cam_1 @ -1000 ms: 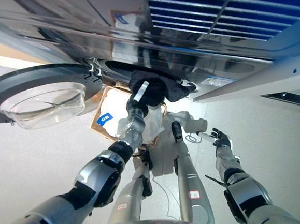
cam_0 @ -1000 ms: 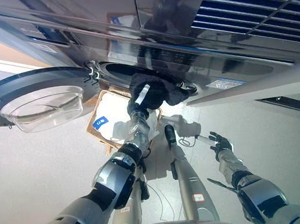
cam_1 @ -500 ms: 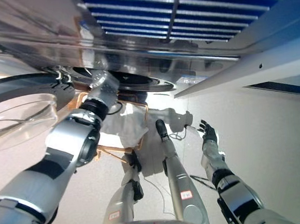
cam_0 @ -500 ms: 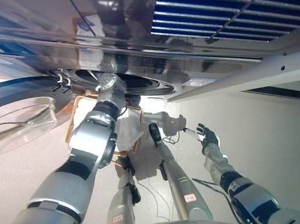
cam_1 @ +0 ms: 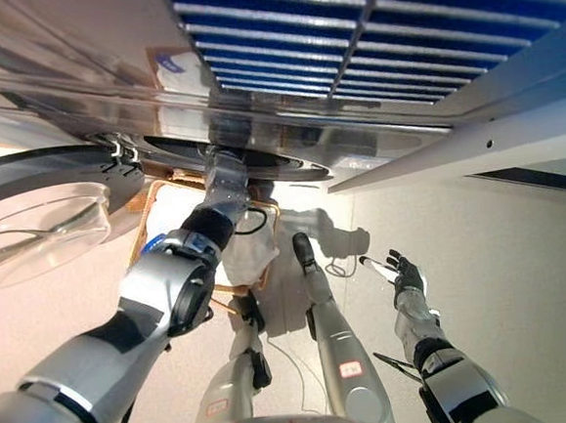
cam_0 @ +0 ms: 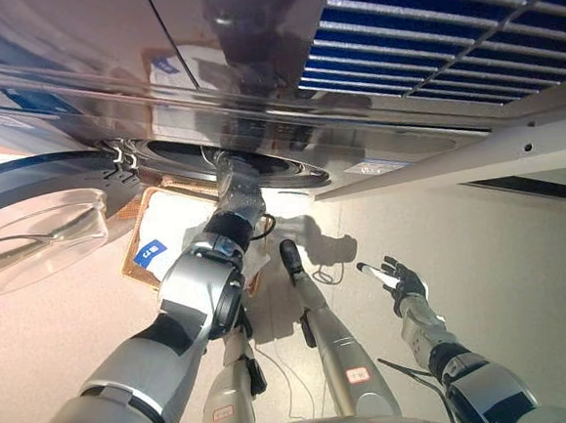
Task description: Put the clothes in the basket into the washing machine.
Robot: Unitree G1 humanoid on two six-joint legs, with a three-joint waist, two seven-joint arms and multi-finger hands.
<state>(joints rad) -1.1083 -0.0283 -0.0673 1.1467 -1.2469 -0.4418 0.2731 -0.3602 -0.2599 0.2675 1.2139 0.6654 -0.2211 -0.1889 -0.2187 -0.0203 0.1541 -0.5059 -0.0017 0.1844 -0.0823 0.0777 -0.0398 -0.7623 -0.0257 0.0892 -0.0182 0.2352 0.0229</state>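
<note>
The washing machine (cam_0: 395, 139) fills the top of both views, with its round drum opening (cam_0: 285, 170) at the centre. My left forearm (cam_0: 234, 191) reaches up into the opening and the hand is hidden inside the drum. No dark garment shows. The wicker basket (cam_0: 133, 258) stands on the floor under the opening, with white cloth (cam_0: 181, 229) and a blue tag (cam_0: 151, 250) in it. My right hand (cam_0: 402, 280) is open and empty over the floor to the right, away from the machine.
The machine's round door (cam_0: 28, 217) with its clear bowl window stands swung open at the left. A pale ledge (cam_0: 484, 152) juts out at the right. Beige floor (cam_0: 523, 271) lies around the basket.
A second ago my left hand held a dark garment at the drum's mouth. Now the arm is deeper in the drum and the garment is out of sight. The camera has shifted.
</note>
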